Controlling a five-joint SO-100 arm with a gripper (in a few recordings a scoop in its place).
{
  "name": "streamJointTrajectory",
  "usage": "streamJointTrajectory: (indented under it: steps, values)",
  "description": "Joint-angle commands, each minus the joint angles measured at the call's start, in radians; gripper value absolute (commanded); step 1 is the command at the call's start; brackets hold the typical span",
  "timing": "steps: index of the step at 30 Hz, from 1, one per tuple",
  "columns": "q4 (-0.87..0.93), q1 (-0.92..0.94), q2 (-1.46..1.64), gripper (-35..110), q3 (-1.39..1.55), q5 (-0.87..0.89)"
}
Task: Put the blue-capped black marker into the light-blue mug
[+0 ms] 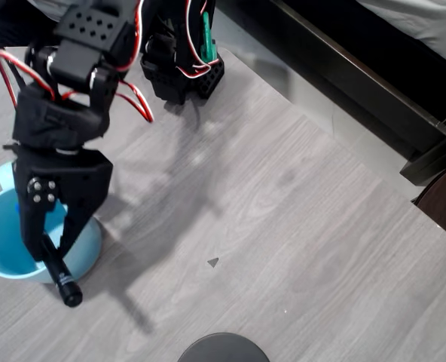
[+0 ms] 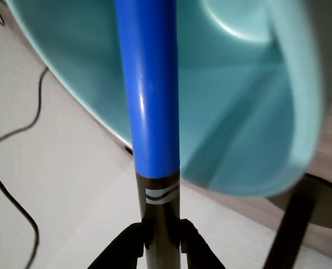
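Your gripper (image 1: 56, 253) is pinching the marker (image 2: 148, 112) by its black end, blue cap poking over the mug (image 1: 4, 260) rim. If you let go w/ it tilted, it can slide out & tip the mug.

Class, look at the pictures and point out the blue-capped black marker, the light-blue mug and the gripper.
blue-capped black marker (image 2: 147, 84): wrist view, on the blue cap.
light-blue mug (image 1: 1, 253): overhead view, on its inner wall.
gripper (image 2: 161, 238): wrist view, midway between the jaws clamping the black barrel.
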Motion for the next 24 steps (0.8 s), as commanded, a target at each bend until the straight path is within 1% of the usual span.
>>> streamJointTrajectory:
  steps: [1, 7, 10, 13, 17, 18, 19, 20, 21, 24]
  values:
    - [-0.035, 0.014, -0.009, 0, -0.002, 0.037]
    - [-0.103, 0.041, -0.049, 1, 0.008, 0.061]
    - [-0.091, 0.032, -0.046, 18, 0.009, 0.057]
    - [-0.083, 0.020, -0.043, 25, 0.011, 0.043]
    - [-0.075, -0.009, -0.018, 30, 0.029, -0.021]
    - [-0.072, -0.020, 0.002, 29, 0.043, -0.052]
    - [-0.063, -0.040, 0.031, 26, 0.060, -0.089]
    - [-0.054, -0.061, 0.074, 16, 0.086, -0.130]
    - [-0.054, -0.086, 0.129, 1, 0.126, -0.181]
    - [-0.052, -0.195, 0.354, 0, 0.291, -0.367]
